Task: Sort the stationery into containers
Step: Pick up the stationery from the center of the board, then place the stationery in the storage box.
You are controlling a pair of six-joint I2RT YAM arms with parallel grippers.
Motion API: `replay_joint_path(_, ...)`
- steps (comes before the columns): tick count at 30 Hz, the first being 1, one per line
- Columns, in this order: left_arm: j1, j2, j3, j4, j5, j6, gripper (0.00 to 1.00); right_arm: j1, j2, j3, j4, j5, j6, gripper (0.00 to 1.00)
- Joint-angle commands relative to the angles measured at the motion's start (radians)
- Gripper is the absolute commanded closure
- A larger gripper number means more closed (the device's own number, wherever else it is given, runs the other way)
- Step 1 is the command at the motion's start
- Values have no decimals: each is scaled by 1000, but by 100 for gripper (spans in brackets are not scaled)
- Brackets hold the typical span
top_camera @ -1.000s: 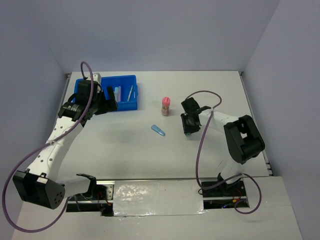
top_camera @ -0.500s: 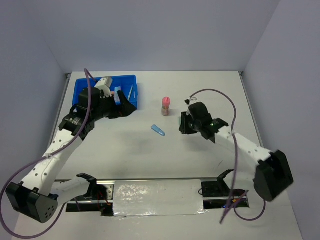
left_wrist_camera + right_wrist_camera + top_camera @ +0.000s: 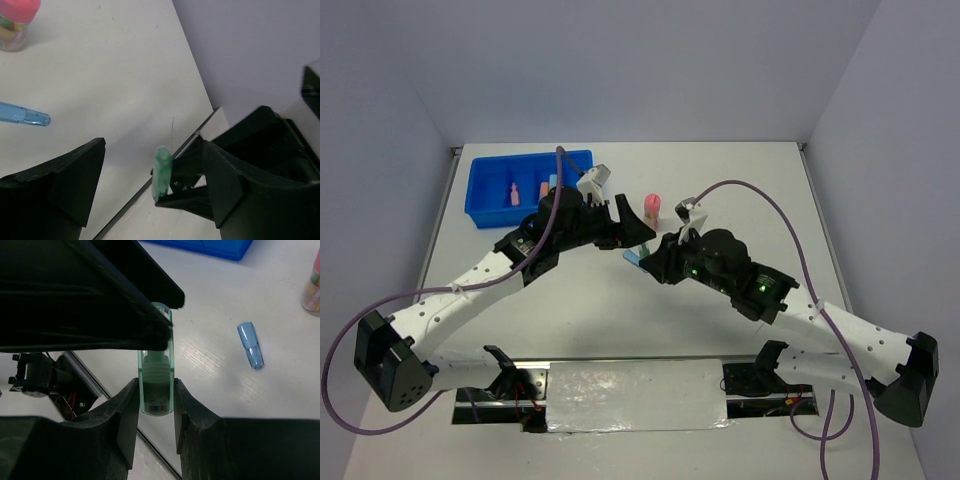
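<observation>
One green marker (image 3: 156, 375), translucent. Your right gripper (image 3: 156, 392) is clamped on its labelled end and carries it in the air over the middle of the table (image 3: 740, 190).
- Long axis: it stands crosswise to the right fingers, with the free end pointing up from the fingertips. From the left wrist it looks upright, seen from the side.
- Why held so: this reads as a hand-off. The free half is offered so your other arm has something to take.

One left gripper (image 3: 153, 145), jaws wide apart and holding nothing. It sits head-on to the marker with the green tip in its gap. One of its fingers crosses over the tip in the right wrist view, but I cannot tell whether they touch.

One blue tray (image 3: 485, 215), at the far left corner on the left arm's side. That is probably why the piece changes hands. A few short sticks already stand in its compartments.

Two items unsorted:
- Blue marker (image 3: 250, 345), flat on the table near its middle, just beside the grippers.
- Pink-capped cylinder (image 3: 652, 208), upright and farther back.
</observation>
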Motion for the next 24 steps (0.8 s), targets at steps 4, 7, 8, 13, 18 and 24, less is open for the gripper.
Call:
replay_joint_path(4, -9, 43, 26, 54, -5, -38, 25, 40, 51, 125, 37, 83, -31, 89)
replay_joint_path(7, -12, 62, 35, 45, -5, -35, 48, 51, 72, 148, 54, 105, -44, 88)
replay_joint_path(8, -12, 66, 38, 37, -2, -32, 52, 51, 80, 155, 57, 105, -48, 88)
replay_joint_path(13, -7, 91, 100, -15, -33, 40, 96, 51, 157, 173, 84, 79, -63, 48)
replay_joint_path(18, 52, 163, 315, -340, -609, 259, 100, 31, 95, 108, 58, 142, -45, 5)
replay_joint_path(24, 309, 275, 310, -169, -760, 491, 100, 21, -20, 53, -32, 168, -87, 4)
